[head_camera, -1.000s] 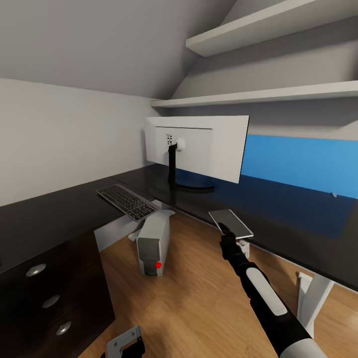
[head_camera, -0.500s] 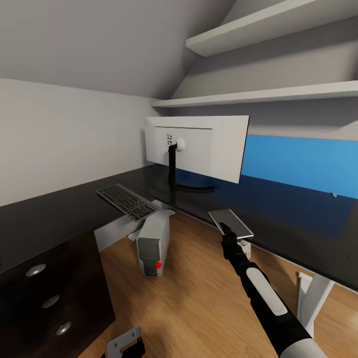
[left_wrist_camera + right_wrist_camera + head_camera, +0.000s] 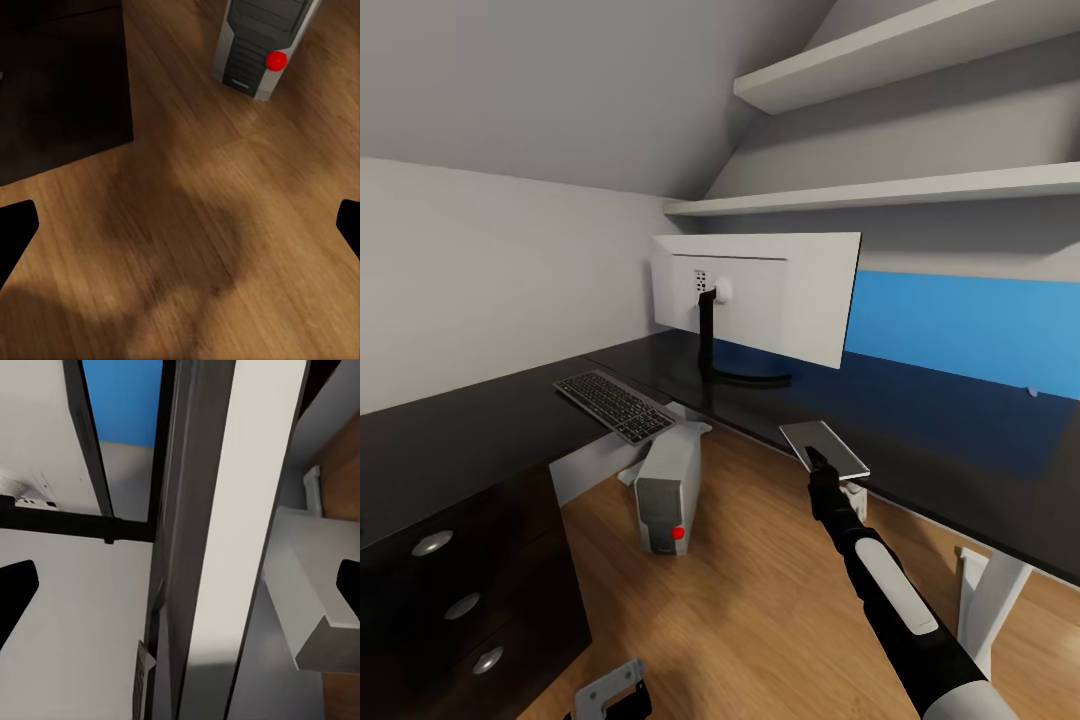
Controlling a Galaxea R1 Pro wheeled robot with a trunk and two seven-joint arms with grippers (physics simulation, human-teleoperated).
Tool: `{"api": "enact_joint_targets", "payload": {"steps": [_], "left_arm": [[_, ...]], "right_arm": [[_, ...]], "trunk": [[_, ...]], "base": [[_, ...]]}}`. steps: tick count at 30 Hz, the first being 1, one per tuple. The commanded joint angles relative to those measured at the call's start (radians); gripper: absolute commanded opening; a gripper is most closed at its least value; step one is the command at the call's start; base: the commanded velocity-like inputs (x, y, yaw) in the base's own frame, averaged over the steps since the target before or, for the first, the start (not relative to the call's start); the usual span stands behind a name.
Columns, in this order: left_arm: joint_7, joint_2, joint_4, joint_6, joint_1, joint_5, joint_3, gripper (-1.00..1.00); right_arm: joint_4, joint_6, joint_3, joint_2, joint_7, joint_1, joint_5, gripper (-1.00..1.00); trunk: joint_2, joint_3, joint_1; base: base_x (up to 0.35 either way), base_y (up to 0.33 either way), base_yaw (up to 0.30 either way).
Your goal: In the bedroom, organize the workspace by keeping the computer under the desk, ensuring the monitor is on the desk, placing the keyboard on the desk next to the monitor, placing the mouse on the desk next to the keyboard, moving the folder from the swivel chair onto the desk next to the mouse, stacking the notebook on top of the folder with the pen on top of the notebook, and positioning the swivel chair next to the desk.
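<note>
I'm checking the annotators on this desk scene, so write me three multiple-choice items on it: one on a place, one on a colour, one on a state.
1. Where does the computer stand?
A. On the wood floor under the desk
B. On the desk beside the monitor
C. On the upper shelf

2. What colour is the round light on the computer's front?
A. Green
B. Red
C. Blue

3. How is the left gripper?
A. Shut on the keyboard
B. Open, with nothing between its fingers
C. Shut on a pen

Answers: 1 A, the tower sits on the floor below the black desk edge. 2 B, a red dot shows low on its front panel. 3 B, in the left wrist view the fingertips sit far apart over bare floor.
</note>
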Motion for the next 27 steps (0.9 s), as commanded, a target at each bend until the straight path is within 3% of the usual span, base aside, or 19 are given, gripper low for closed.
{"api": "enact_joint_targets", "payload": {"steps": [1,27], "left_arm": [[0.005,0.001,-0.002,0.009,0.0,0.001,-0.001,1.0],[0.006,0.001,-0.002,0.009,0.0,0.0,-0.001,1.0]], "right_arm": [[-0.002,-0.008,0.004,-0.001,-0.004,-0.001,-0.01,1.0],[-0.007,-0.01,0.004,-0.001,-0.003,-0.001,-0.01,1.0]], "trunk": [[0.0,-0.001,0.0],[0.0,-0.001,0.0]], "base": [[0.0,0.0,0.0],[0.0,0.0,0.0]]}}
